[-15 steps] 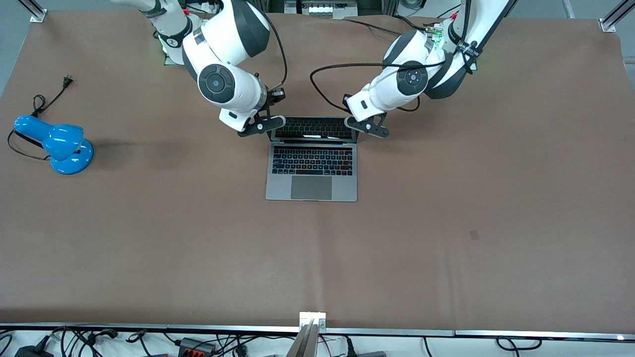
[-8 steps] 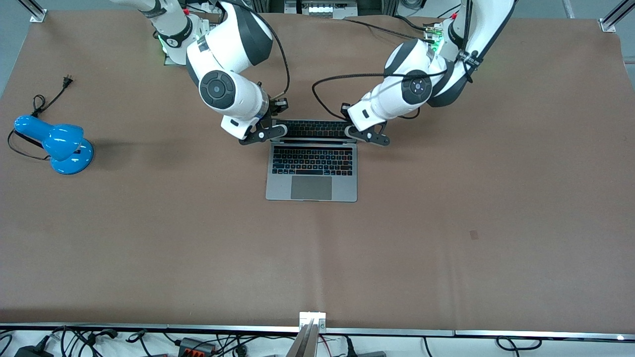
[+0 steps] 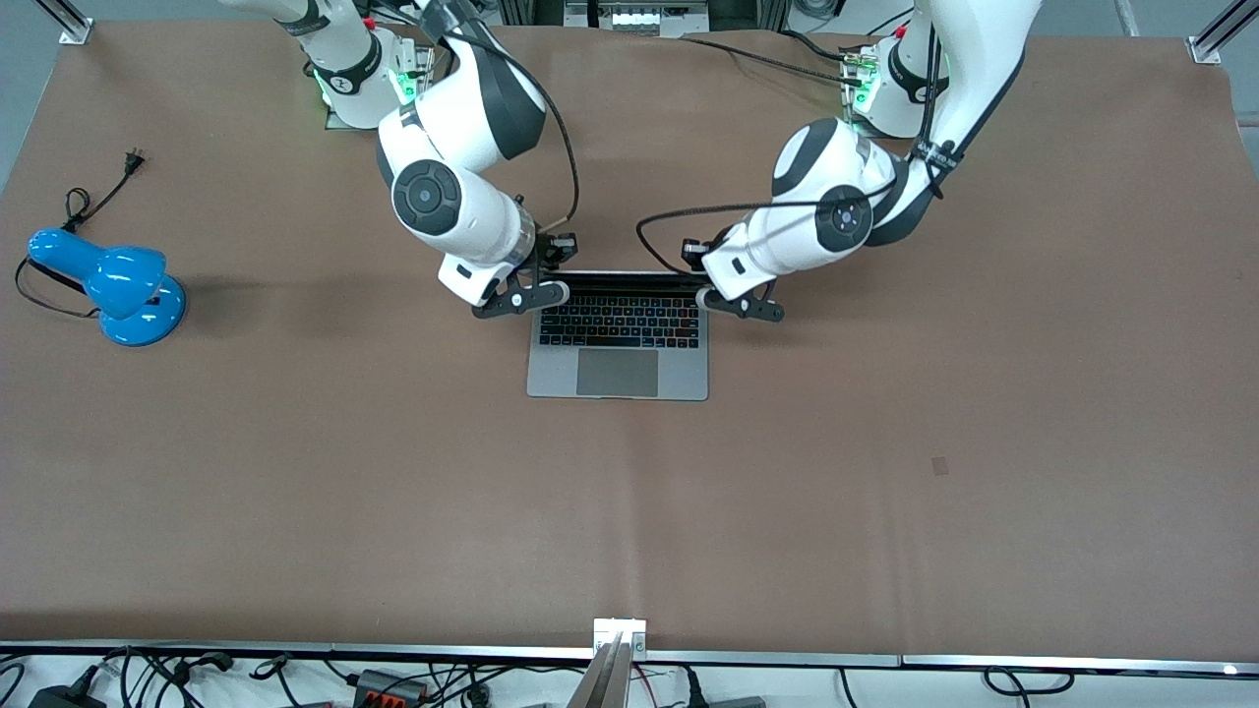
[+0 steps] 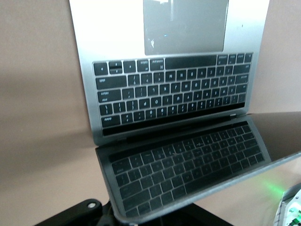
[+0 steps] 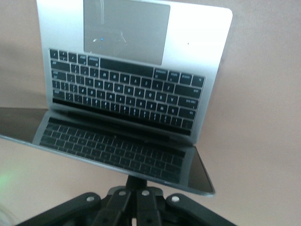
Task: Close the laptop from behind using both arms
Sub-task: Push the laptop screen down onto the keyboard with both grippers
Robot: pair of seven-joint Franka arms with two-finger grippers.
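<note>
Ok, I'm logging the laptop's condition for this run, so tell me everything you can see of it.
The laptop is slim, silver-grey, metal-looking, with black keys and a large grey trackpad. It sits flat on the brown table, midway between the arms' ends. Its lid is partly lowered, tilted over the keyboard, the dark screen mirroring the keys. The right gripper and left gripper sit at the lid's two corners, apparently pressing it.

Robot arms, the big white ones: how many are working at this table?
2. The right arm's gripper and the left arm's gripper press the lid's two corners on the slim silver-grey laptop. None seems hidden.
</note>
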